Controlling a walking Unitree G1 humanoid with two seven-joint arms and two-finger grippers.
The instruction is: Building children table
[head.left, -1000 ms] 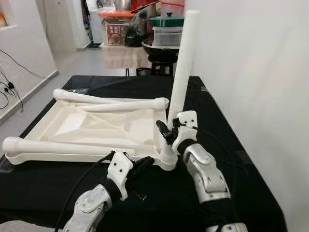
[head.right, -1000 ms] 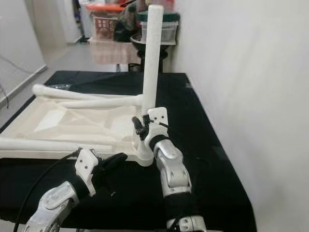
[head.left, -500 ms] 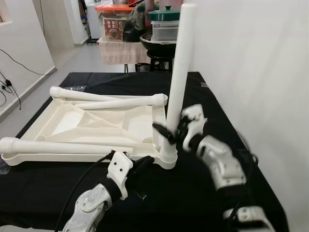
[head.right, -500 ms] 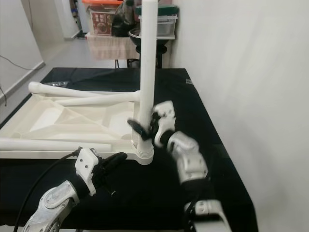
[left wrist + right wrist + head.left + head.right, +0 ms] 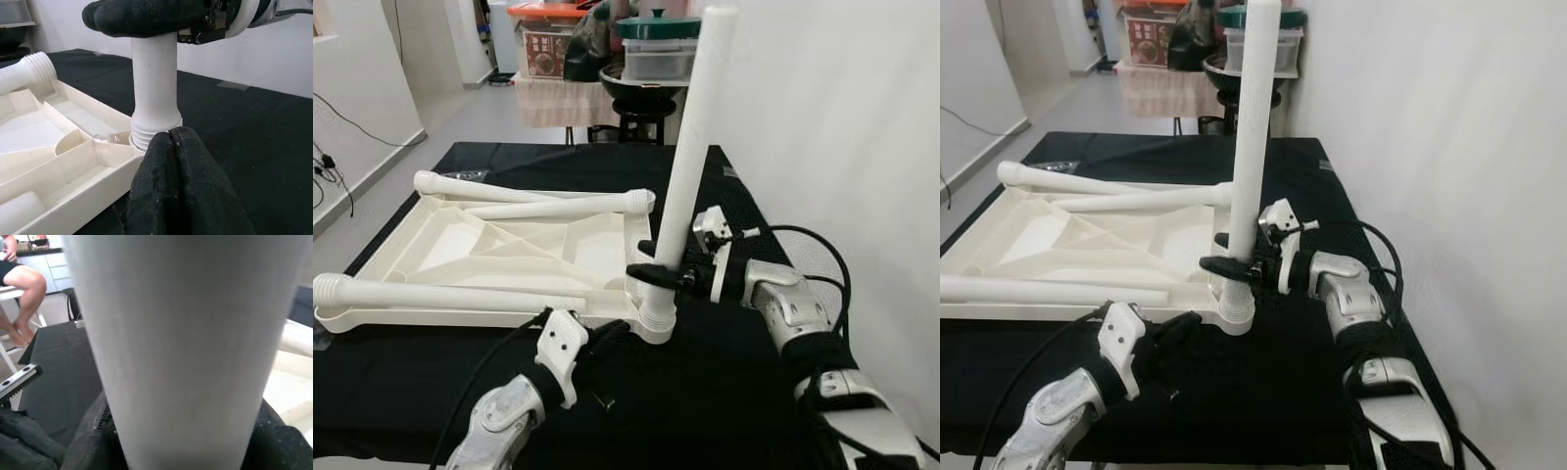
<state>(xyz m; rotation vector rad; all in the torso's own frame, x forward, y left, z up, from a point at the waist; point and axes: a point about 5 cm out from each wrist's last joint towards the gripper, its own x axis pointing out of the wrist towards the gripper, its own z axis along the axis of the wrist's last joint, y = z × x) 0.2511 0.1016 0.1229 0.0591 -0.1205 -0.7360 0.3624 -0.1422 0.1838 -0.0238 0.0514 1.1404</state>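
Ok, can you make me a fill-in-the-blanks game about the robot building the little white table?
1. The right tool grips the table leg that stands ____.
2. That leg sits in a corner of the upside-down ____ tabletop.
3. The left tool has its fingers ____, near the leg's base.
4. The cloth under everything is ____.

Missing words: upright; white; shut; black

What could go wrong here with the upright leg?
1. The upright leg leans a little while the right gripper clamps it low, near the corner socket; turning it tilted could cross-thread it.
2. The left gripper is shut, pressed against the tabletop's corner; if it slips, the tabletop could slide on the black cloth.
3. Three loose legs lie on the tabletop and could roll off.
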